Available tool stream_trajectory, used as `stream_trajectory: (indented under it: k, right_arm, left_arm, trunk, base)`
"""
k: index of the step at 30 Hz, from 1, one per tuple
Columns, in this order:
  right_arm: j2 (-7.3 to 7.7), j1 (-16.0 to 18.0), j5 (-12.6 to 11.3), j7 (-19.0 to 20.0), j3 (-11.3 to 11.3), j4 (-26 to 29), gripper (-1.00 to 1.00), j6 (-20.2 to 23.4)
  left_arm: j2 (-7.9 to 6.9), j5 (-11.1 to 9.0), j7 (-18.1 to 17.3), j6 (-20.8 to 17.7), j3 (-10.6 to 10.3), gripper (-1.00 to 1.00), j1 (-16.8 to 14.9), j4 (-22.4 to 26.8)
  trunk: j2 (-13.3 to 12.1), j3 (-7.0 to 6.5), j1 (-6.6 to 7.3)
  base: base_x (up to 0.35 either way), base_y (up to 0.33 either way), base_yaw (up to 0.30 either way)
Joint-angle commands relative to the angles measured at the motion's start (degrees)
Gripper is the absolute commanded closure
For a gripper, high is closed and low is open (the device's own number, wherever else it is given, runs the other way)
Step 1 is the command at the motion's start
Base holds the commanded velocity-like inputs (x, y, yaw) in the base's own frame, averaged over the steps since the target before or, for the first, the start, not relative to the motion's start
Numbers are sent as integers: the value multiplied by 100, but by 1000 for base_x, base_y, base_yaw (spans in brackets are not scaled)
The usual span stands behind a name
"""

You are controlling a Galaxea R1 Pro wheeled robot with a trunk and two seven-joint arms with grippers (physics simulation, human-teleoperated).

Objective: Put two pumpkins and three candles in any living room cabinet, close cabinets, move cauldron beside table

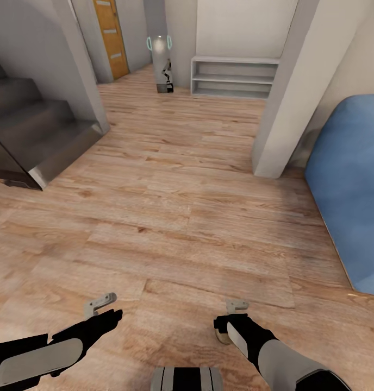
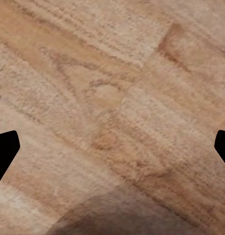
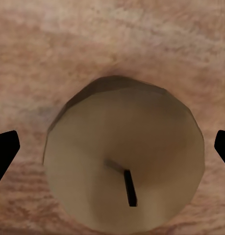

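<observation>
At the far left of the head view a dark grey staircase [image 1: 37, 136] rises from the wood-plank floor [image 1: 176, 217], and behind it an orange door [image 1: 112, 37] stands in the back wall. Low in that view the left gripper [image 1: 100, 307] hangs over bare planks, its black fingers pointing forward. In the left wrist view its two dark fingertips [image 2: 5, 152] sit at the opposite edges of the picture with nothing but floor grain between them — the jaws are spread wide and hold nothing.

Further back, near the middle, a grey robot-like figure [image 1: 161, 60] stands upright on the floor, just beside a low, pale open shelf unit [image 1: 234, 77]. A white pillar [image 1: 289, 92] comes down to the right of the shelf.

The right gripper [image 1: 230, 320] is low and right of centre. A tan candle [image 3: 124, 161] sits between its fingers — in the head view a sliver of it shows at the gripper's tip, and the right wrist view looks straight onto its round top with a short dark wick, the fingertips dark at either edge. Whether the fingers press on the candle cannot be told.

At the far right lies the blue sofa [image 1: 353, 190], well apart from both grippers.
</observation>
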State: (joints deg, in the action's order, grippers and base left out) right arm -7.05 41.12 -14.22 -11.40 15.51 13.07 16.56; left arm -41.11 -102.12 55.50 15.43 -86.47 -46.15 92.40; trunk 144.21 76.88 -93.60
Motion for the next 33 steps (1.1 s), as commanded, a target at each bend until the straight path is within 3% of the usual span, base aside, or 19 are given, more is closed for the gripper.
stream_trajectory:
  k: [1, 3, 33]
  right_arm:
    - [2, 1, -54, -38, 51, 11, -100, 31]
    - [2, 1, -54, -38, 50, 11, -100, 31]
    - [14, 1, -54, -38, 49, 15, -100, 33]
  left_arm:
    - [-2, -27, 5, 31, -17, -100, -10, 6]
    - [-2, -27, 5, 31, -17, -100, -11, 6]
    - [-4, -27, 5, 31, -12, -100, -13, 7]
  trunk:
    - [4, 27, -1]
    - [6, 72, -6]
    - [6, 72, -6]
  base:
    - [0, 0, 0]
    - [0, 0, 0]
    - [0, 0, 0]
